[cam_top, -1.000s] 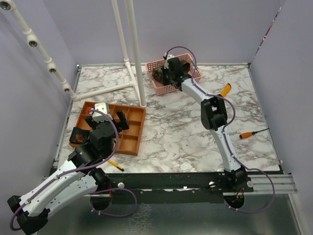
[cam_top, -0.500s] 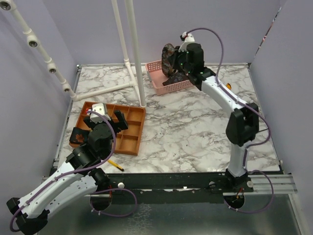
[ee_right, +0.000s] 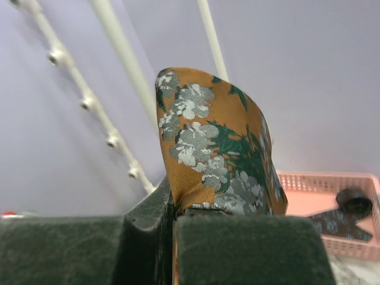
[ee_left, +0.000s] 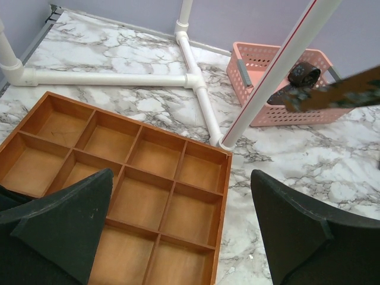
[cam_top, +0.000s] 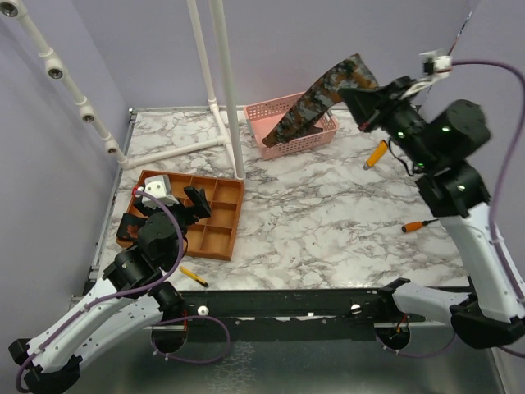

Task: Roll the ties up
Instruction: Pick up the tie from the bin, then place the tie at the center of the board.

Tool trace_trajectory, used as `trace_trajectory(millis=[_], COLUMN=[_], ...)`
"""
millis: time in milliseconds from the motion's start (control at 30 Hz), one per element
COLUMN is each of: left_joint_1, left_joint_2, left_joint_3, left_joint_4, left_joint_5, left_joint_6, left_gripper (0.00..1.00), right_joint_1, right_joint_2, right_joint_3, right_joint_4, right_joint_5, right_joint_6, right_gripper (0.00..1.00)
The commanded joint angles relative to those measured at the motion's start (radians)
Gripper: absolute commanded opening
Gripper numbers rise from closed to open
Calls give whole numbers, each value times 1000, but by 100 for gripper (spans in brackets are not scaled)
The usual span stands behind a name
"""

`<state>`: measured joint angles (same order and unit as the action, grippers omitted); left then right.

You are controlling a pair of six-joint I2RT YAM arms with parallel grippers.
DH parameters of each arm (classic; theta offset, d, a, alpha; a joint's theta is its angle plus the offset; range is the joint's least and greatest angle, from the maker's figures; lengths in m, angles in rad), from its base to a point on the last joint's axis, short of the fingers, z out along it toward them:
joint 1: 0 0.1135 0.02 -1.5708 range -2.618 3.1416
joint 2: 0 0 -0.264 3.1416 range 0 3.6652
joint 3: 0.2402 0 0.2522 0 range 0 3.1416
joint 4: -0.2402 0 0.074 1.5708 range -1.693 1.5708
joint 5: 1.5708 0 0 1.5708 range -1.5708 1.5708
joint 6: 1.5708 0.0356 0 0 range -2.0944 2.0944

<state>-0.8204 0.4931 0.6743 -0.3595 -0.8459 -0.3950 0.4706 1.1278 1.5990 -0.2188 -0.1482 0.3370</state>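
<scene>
Wood, orange-brown and split into square compartments, makes up the tray at the left of the marble table. The left gripper hangs over it with its jaws spread wide and nothing between them. Its wrist camera looks down on bare compartments between the two dark fingers.

At the tray's left edge, half hidden by the arm, sits a dark bundle with rust flowers. It is probably a rolled tie, though the view is too cramped to be sure. A white pipe frame stands just behind the tray.

Right of the frame's upright, at the back of the table, is a pink basket. A long tie, dark with a rust and greenish pattern, hangs in the air above the basket from the right gripper. That gripper is raised well above the table and clamped tight on the tie's upper end. The right wrist view shows orange flowered fabric folded over and pinched between the closed fingers.

A small dark coil lies in the basket. Two orange-handled tools lie on the marble further right.
</scene>
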Motion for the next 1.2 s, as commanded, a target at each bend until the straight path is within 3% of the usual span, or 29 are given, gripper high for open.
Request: trace_trajectory(millis=[0, 133, 233, 367, 467, 633, 767, 967, 1167], left_joint_1=[-2, -3, -2, -2, -3, -2, -2, -1, -2], left_joint_2=[-7, -6, -4, 2, 2, 16, 49, 55, 52], left_joint_3=[-11, -13, -13, -12, -13, -12, -5, -7, -8], left_joint_4=[13, 14, 13, 14, 14, 13, 14, 14, 11], left_joint_5=[32, 28, 24, 26, 27, 30, 26, 24, 24], left_joint_6=[2, 2, 2, 4, 5, 5, 8, 8, 6], left_gripper=[99, 99, 99, 99, 99, 99, 99, 99, 99], right_joint_1=[5, 6, 5, 5, 5, 8, 54, 221, 264], right_joint_2=[-22, -20, -30, -99, -181, -172, -89, 133, 408], right_joint_3=[285, 462, 480, 206, -31, -200, -292, -358, -285], right_joint_4=[-257, -331, -380, -376, -331, -362, -360, -354, -324], right_joint_5=[-51, -33, 42, 110, 277, 421, 540, 763, 732], right_joint_6=[-13, -7, -30, -32, -73, -141, -165, -118, -66], right_gripper=[0, 0, 0, 0, 0, 0, 0, 0, 3])
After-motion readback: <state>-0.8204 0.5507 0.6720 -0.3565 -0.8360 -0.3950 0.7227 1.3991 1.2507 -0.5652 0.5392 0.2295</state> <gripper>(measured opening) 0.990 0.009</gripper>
